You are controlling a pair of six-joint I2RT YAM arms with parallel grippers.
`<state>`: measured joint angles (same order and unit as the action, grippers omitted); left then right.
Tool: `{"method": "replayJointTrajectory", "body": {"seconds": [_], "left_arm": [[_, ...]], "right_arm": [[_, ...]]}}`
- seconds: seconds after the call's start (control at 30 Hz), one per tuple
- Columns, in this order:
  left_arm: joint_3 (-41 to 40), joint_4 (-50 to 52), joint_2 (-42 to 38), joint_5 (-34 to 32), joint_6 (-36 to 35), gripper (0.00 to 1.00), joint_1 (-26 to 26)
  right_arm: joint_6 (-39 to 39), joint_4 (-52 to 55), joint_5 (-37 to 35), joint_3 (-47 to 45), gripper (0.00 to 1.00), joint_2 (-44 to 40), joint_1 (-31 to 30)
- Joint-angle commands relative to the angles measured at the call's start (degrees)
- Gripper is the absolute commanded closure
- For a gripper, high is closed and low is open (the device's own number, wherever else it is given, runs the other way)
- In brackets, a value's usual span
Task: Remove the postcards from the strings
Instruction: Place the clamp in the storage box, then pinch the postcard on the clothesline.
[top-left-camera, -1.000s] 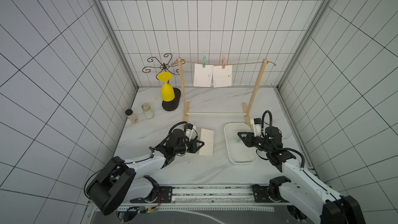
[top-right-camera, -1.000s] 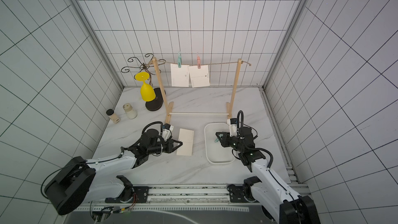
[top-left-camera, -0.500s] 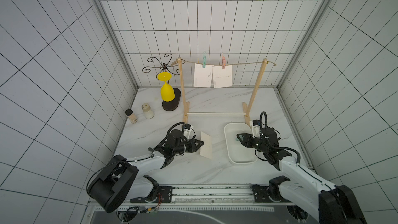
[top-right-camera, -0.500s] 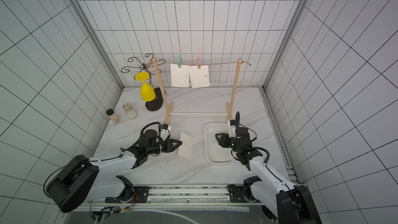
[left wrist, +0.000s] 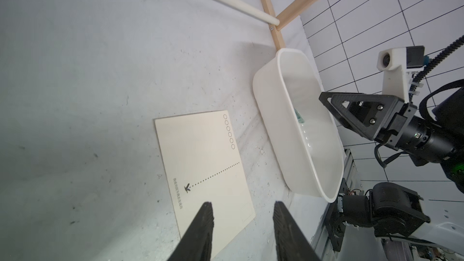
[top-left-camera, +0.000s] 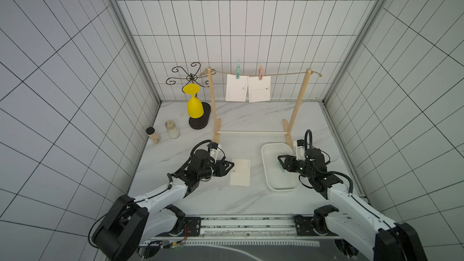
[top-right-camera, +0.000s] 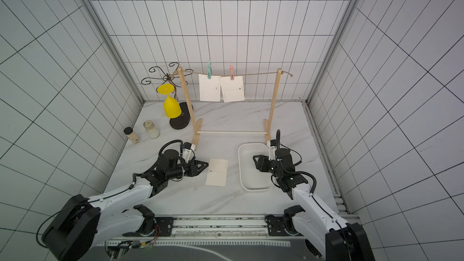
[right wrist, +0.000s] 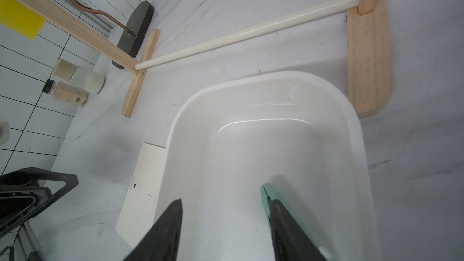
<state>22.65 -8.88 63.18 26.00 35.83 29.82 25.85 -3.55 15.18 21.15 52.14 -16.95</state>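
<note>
Two postcards (top-left-camera: 236, 88) (top-left-camera: 259, 89) hang from the string (top-left-camera: 283, 74), one under a green peg (top-left-camera: 237, 69), one under a pink peg (top-left-camera: 261, 71). Another postcard (top-left-camera: 240, 171) lies flat on the table in both top views (top-right-camera: 217, 171). My left gripper (left wrist: 242, 204) is open well above the table by that card's left edge, its jaws apart and empty. My right gripper (right wrist: 226, 200) is open above the white tray (right wrist: 175, 126). A loose green peg (right wrist: 266, 192) rests in the tray below its fingers.
The line's wooden posts (top-left-camera: 213, 106) (top-left-camera: 297, 106) stand behind both grippers, joined by a white dowel (top-left-camera: 251, 133). The tray (top-left-camera: 267, 171) sits right of the flat card. A yellow glass (top-left-camera: 195, 106) on a wire stand and two small jars (top-left-camera: 172, 129) (top-left-camera: 152, 135) stand back left.
Both grippers have gone from shut to open. The left one let the card go and it settled flat on the table. The right one released the green peg into the tray.
</note>
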Motion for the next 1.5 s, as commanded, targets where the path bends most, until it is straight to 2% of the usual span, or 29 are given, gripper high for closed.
{"method": "replayJointTrajectory", "body": {"seconds": [0.0,0.07,0.1,0.2,0.23,0.27,0.53,0.73,0.97,1.47], "left_arm": [[6.63,3.68,-3.75,-5.42,-3.80,0.60,-0.20],[9.67,3.78,-4.40,-7.75,-5.31,0.60,-0.20],[11.12,3.02,-4.40,-8.55,-6.12,0.60,-0.25],[15.36,0.62,-3.00,-10.33,-7.37,0.59,-0.29],[16.81,0.06,-2.16,-10.35,-7.65,0.59,-0.29],[18.66,-0.48,-1.04,-10.15,-7.94,0.58,-0.33],[32.97,-4.10,9.20,-9.17,-11.80,0.56,-0.29],[41.33,-6.81,16.23,-9.20,-13.17,0.48,-0.29],[47.92,-8.35,23.05,-7.17,-13.86,0.45,-0.29],[58.52,-7.16,33.94,-7.10,-15.00,0.44,-1.61]], "right_arm": [[-4.06,2.91,-1.57,10.78,0.38,-2.20,-0.60],[-6.53,4.17,-0.11,15.25,0.32,-1.73,-0.54],[-7.21,4.83,0.66,17.58,0.23,-1.23,-0.58],[-8.59,5.35,3.99,23.52,0.18,0.69,-0.68],[-8.54,5.27,4.79,25.26,0.12,1.25,-0.65],[-8.53,4.98,5.84,27.14,0.11,1.84,-0.68],[-11.95,2.85,12.08,43.23,0.11,7.55,-0.67],[-14.19,2.30,15.49,56.61,0.11,15.01,-0.70],[-13.98,-1.63,18.05,65.75,0.11,21.50,-0.64],[-15.70,2.23,23.11,87.40,0.11,36.07,1.79]]}}
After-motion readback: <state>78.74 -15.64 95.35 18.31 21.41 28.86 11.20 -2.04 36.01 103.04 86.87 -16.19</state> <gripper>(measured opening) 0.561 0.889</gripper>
